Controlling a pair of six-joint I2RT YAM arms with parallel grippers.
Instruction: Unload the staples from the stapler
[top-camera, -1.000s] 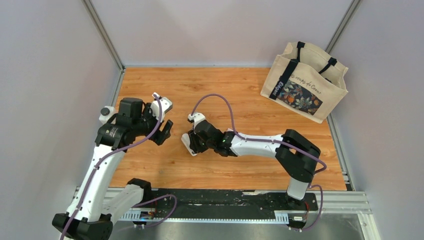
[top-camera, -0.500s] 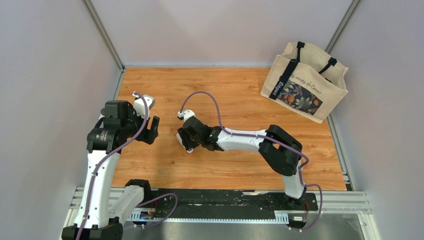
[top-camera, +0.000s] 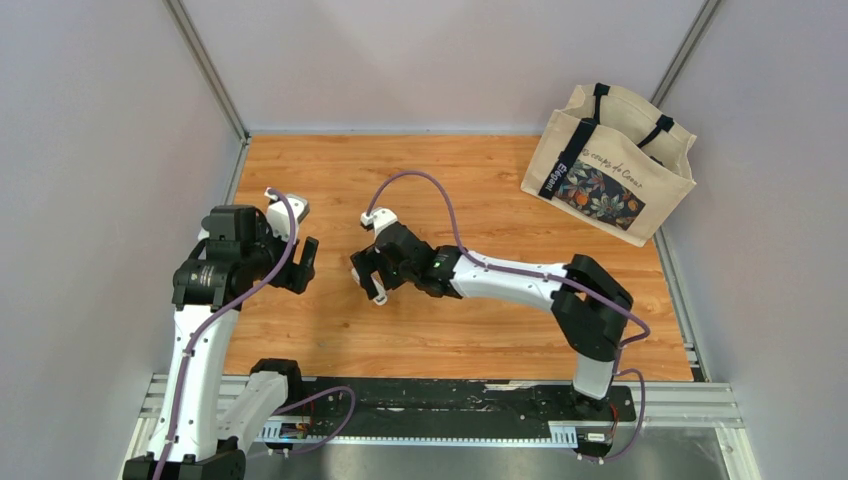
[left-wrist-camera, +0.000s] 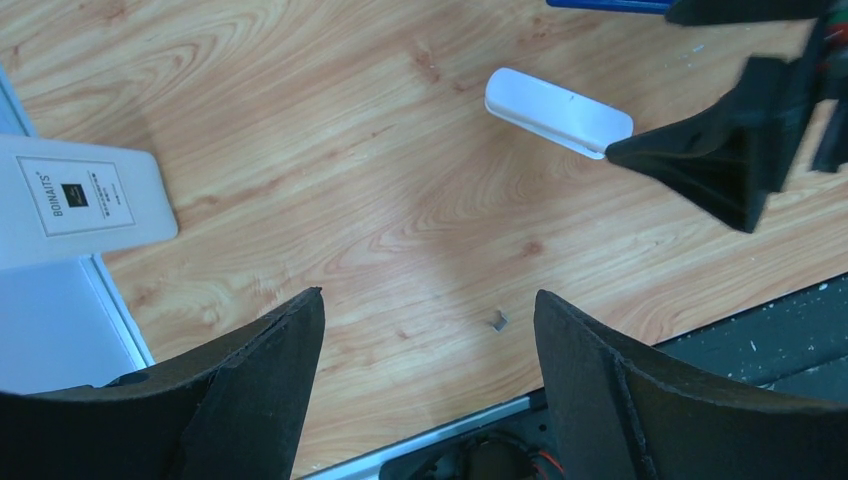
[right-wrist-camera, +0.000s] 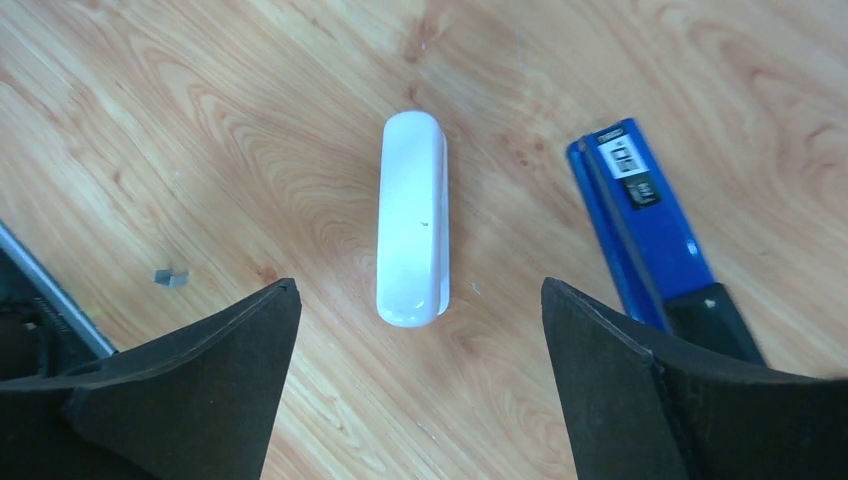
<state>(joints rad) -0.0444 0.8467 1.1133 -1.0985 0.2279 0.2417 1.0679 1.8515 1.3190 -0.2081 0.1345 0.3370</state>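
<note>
In the right wrist view the blue stapler (right-wrist-camera: 640, 220) with its black end lies flat on the wooden table, just right of a white oblong stick (right-wrist-camera: 412, 230). One tiny grey staple (right-wrist-camera: 172, 277) rests on the wood to the left. My right gripper (right-wrist-camera: 418, 287) hangs open above the near end of the stick, touching nothing. My left gripper (left-wrist-camera: 428, 297) is also open and empty, and the same staple (left-wrist-camera: 497, 321) lies on the table between its fingers. In the top view the two grippers face each other, the left (top-camera: 305, 262) and the right (top-camera: 365, 275).
A canvas tote bag (top-camera: 610, 165) stands at the back right. A white labelled box (left-wrist-camera: 75, 200) lies at the table's left edge. The black rail (left-wrist-camera: 760, 335) runs along the near edge. The right gripper's finger (left-wrist-camera: 720, 170) reaches into the left wrist view.
My right gripper has opened wide and shifted a little up and back. My left arm has drawn back to the left, still open.
</note>
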